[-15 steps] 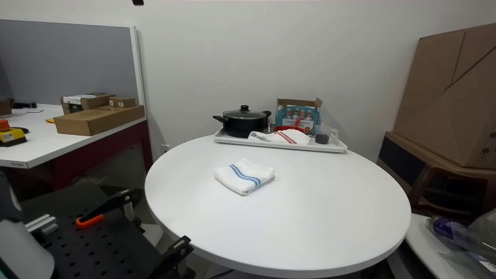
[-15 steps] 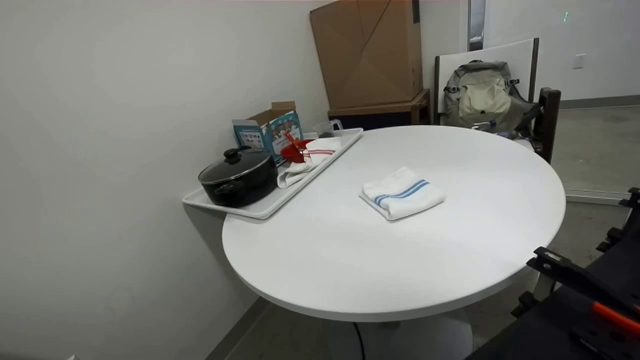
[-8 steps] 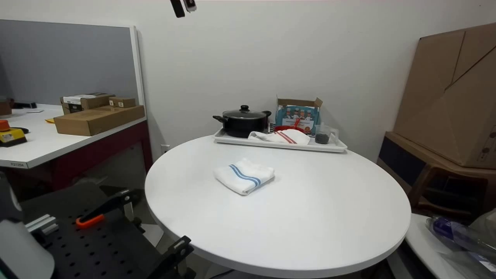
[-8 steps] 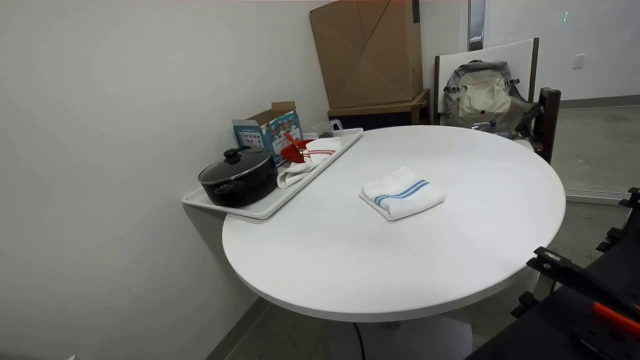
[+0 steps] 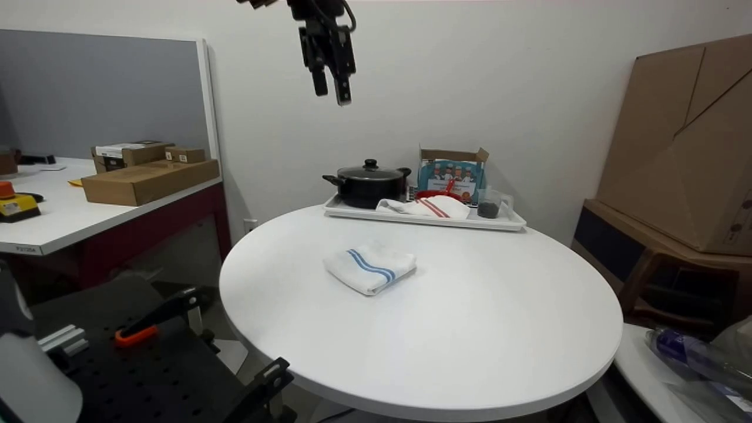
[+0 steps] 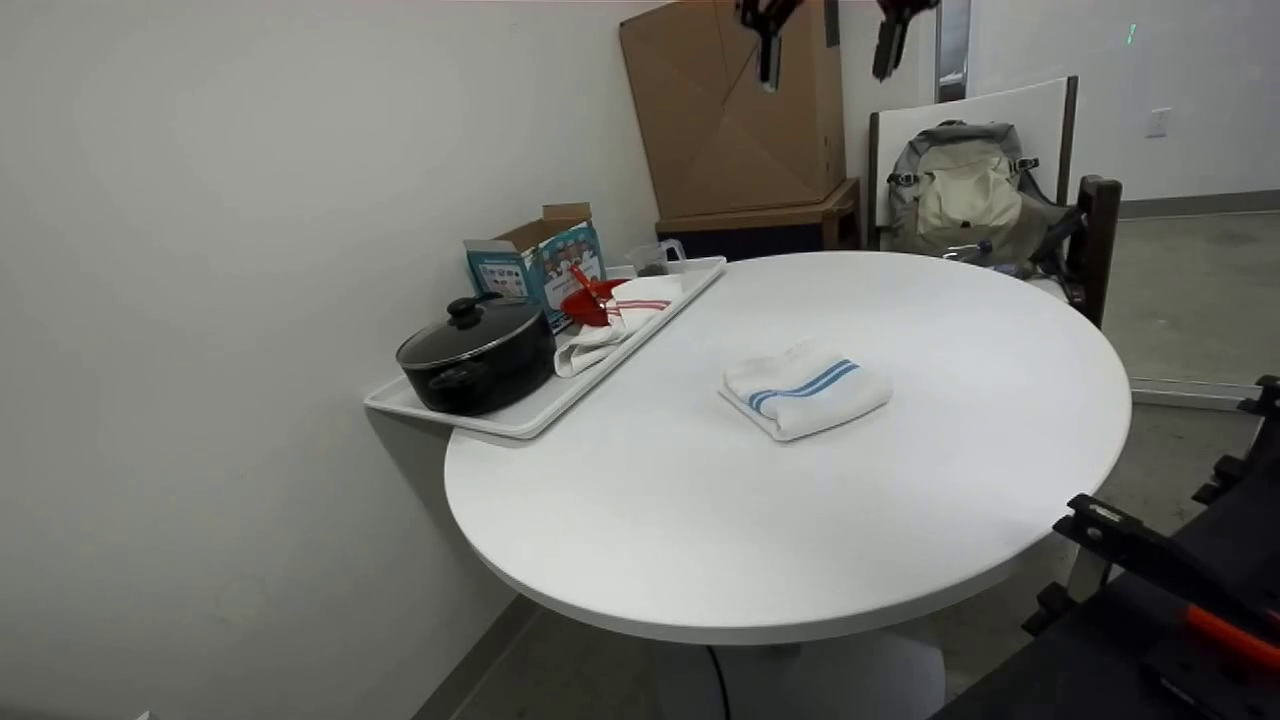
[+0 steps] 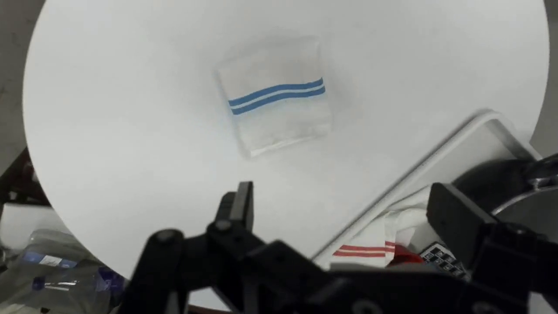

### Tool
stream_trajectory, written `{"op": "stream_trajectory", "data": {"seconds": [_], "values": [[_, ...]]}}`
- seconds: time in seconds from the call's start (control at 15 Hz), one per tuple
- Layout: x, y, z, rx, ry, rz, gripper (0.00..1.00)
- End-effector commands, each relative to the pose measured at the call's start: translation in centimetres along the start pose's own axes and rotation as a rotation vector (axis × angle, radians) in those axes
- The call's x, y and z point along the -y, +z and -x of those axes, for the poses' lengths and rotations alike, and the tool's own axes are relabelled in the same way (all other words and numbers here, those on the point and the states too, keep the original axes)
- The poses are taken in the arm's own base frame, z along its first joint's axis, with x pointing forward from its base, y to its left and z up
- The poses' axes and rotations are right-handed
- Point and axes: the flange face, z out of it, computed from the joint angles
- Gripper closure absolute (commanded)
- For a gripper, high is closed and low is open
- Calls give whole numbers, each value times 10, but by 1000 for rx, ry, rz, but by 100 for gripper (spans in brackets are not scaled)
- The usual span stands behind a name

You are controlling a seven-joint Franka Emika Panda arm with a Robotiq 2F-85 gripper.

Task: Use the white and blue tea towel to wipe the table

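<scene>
The white tea towel with blue stripes (image 5: 370,273) lies folded on the round white table (image 5: 470,341). It also shows in an exterior view (image 6: 806,395) and in the wrist view (image 7: 283,120), above the fingers there. My gripper (image 5: 332,96) hangs high in the air, well above the table and apart from the towel. In an exterior view (image 6: 826,80) its two fingertips stand wide apart. In the wrist view the gripper (image 7: 341,186) is open, with nothing between its fingers.
A white tray (image 5: 388,217) at the table's wall-side edge holds a black lidded pot (image 5: 370,185), a red-striped towel (image 5: 437,207), a red pan (image 6: 585,305), a measuring cup (image 5: 489,205) and a blue box (image 5: 451,176). A dark perforated platform with clamps (image 5: 135,370) borders the table.
The gripper has come down into view from the top edge and moved right in an exterior view. It now also shows at the top of both exterior views. The towel has not moved.
</scene>
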Motion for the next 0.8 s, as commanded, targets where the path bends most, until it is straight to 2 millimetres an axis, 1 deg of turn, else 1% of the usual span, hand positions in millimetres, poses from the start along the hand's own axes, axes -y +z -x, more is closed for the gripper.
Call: {"op": "stream_trajectory", "data": {"seconds": [0.0,0.13,0.27,0.4,0.53,0.73], "values": [[-7,69,-21,90,-28,-15,0],[-10,105,-27,137,-37,-9,0],[-11,136,-33,176,-34,-1,0],[-11,161,-44,200,-18,9,0],[-9,182,-56,206,-18,22,0],[1,221,-66,211,-22,31,0]]}}
